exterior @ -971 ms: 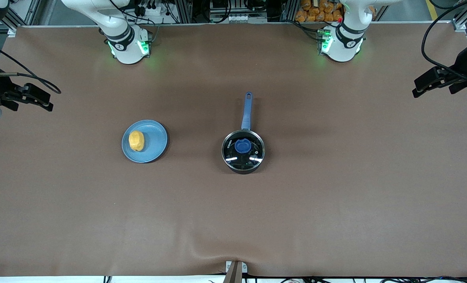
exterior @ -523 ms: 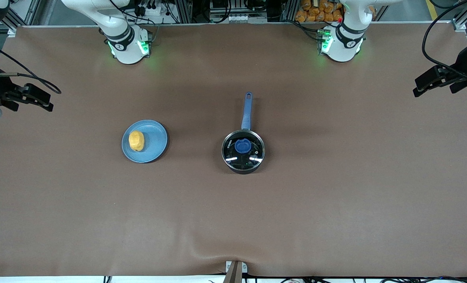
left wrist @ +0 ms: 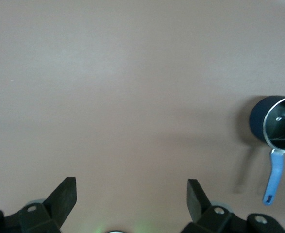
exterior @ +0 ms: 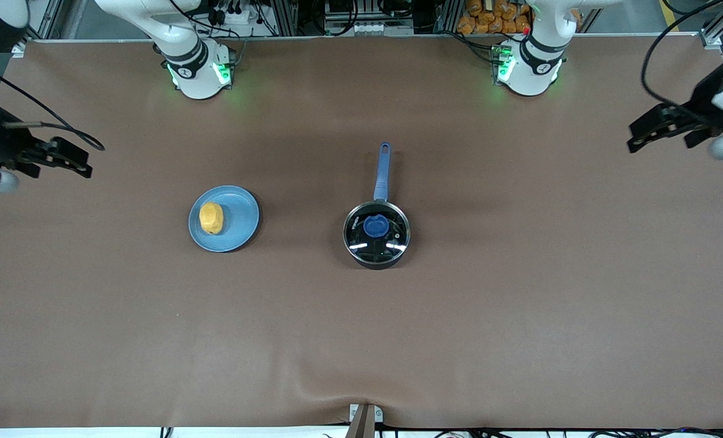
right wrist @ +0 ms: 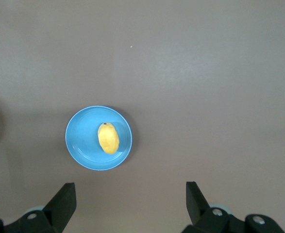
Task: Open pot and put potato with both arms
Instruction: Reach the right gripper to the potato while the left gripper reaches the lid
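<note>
Both grippers (exterior: 635, 139) (exterior: 81, 165) aloft, open.

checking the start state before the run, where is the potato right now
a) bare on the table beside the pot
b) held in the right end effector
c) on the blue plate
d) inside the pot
c: the potato lies on the blue plate, apart from the pot, whose glass lid is on.

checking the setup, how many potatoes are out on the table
1. The potato lies on the blue plate, toward the right arm's end of the table, beside the lidded pot. Through the glass lid nothing like a second one shows.
</note>
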You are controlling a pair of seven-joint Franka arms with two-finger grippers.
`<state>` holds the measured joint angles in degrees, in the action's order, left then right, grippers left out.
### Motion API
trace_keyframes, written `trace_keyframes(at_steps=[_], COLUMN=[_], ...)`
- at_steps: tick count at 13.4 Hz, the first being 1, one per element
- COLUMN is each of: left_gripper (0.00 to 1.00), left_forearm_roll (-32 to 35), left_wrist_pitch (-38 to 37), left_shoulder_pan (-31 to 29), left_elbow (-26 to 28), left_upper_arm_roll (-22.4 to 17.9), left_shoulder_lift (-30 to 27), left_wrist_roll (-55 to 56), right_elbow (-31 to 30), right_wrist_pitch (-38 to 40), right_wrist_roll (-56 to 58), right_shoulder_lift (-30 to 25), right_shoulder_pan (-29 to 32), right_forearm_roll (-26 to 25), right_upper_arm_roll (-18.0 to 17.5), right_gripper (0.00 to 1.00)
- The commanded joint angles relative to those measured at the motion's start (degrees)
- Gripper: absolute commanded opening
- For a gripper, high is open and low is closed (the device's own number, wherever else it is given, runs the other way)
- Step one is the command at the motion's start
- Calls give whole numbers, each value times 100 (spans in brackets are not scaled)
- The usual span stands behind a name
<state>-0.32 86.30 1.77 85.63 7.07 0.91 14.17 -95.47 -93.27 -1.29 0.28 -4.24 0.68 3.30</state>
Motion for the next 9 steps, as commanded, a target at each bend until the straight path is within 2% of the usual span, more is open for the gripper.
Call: trace_keyframes(at_steps=[1,6,9], left_gripper=[100,100,100], left_forearm_roll=[-4,32,348], left_wrist_pitch=[413,1239,1591], left_shoulder_pan=[427,1640,2343], left_elbow=[-73,-477,-758], left_upper_arm_roll=[286,295,260], left_shoulder_lift=[531,1770,2438], left_wrist_roll=[917,2202,2538], right_elbow=[-471,-1727,-2413], right_wrist_pitch=[-322,-1420,-2106], right_wrist_roll=[-3,-3,-3], right_shoulder_lift=[-55,-20,16], right_shoulder_pan=[-85,-296,-296], right_forearm_roll=[151,151,151], right_upper_arm_roll=[-22,-162,-242], right_gripper=[100,100,100])
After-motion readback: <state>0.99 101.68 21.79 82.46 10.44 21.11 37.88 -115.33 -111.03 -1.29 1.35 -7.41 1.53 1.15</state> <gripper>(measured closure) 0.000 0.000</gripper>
